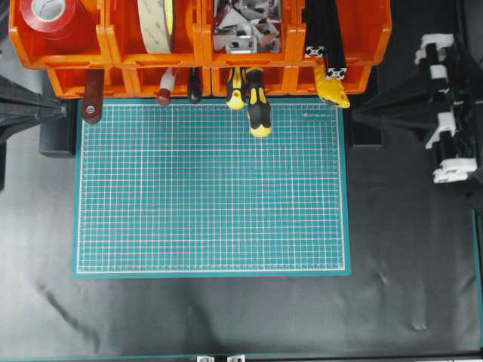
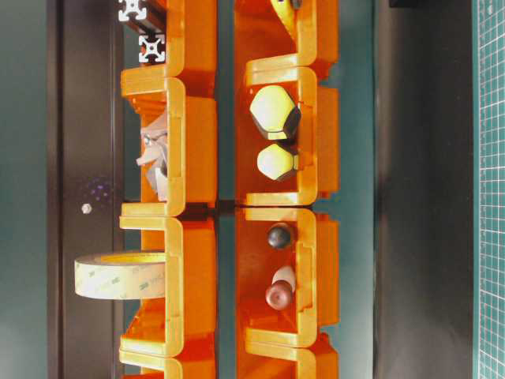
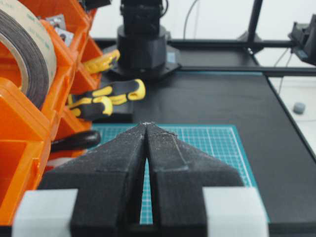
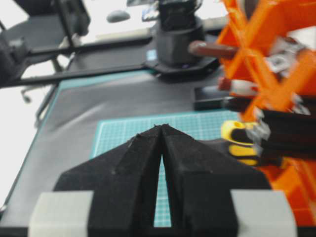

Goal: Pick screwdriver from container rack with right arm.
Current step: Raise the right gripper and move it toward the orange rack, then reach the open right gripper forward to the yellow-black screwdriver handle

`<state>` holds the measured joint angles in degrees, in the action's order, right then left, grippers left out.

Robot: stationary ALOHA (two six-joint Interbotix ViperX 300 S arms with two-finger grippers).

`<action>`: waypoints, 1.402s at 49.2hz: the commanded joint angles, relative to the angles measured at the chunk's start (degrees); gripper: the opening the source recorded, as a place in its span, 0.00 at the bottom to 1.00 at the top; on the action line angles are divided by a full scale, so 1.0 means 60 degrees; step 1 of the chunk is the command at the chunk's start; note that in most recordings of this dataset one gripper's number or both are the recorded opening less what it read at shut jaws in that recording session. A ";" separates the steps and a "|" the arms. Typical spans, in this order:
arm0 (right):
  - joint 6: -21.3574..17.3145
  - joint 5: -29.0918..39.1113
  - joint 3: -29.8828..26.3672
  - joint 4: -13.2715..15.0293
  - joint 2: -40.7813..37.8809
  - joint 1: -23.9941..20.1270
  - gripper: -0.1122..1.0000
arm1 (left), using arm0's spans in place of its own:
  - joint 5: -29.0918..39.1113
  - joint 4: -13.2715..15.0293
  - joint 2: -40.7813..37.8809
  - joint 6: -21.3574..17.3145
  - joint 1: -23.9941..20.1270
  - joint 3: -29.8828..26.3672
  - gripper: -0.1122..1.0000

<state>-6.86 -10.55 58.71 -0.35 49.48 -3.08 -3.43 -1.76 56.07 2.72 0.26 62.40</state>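
Observation:
The screwdriver (image 1: 257, 104) lies in a lower bin of the orange container rack (image 1: 189, 53). Its yellow-and-black handle sticks out over the green mat, and its shaft is hidden in the bin. A stubbier yellow-and-black handle (image 1: 236, 87) lies just left of it. The screwdriver also shows in the table-level view (image 2: 274, 110), the left wrist view (image 3: 117, 91) and the right wrist view (image 4: 241, 140). My right gripper (image 1: 353, 115) (image 4: 161, 127) is shut and empty, to the right of the mat's far corner and apart from the handle. My left gripper (image 1: 66, 111) (image 3: 147, 124) is shut and empty at the mat's far left.
The green cutting mat (image 1: 211, 188) lies on the black table. The rack bins hold a red tape roll (image 1: 53, 19), a beige tape roll (image 1: 157, 26), metal parts (image 1: 245, 26), black extrusions (image 1: 324, 38), a yellow tool (image 1: 332, 89), a red-and-white-handled tool (image 1: 164, 89) and a brown handle (image 1: 93, 98).

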 commanded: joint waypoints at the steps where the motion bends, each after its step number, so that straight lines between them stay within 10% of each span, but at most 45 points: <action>1: 0.0000 0.0923 -0.1172 0.0029 -0.0659 -0.0278 0.09 | 0.0410 -0.0044 -0.0029 0.0044 0.0073 -0.0469 0.10; 18: 0.0000 0.4805 -0.4688 0.0879 -0.3516 -0.1084 0.09 | 0.0791 -0.0044 0.0029 0.0059 0.0073 -0.0586 0.10; 32: -0.0337 0.8335 -0.6504 0.3940 -0.5259 -0.1919 0.09 | 0.0850 -0.0044 0.0073 0.0059 0.0073 -0.0586 0.10; 50: -0.3223 1.2026 -0.6870 0.9155 -0.6343 -0.3896 0.09 | 0.1011 -0.0044 0.0073 0.0059 0.0073 -0.0586 0.10; 69: -0.5112 1.4795 -0.6357 1.0854 -0.7544 -0.5566 0.09 | 0.1011 -0.0029 0.0044 0.0059 0.0073 -0.0498 0.10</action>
<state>-37.09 76.38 21.27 63.54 4.83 -35.86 2.90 -1.85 56.87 2.90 0.62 60.73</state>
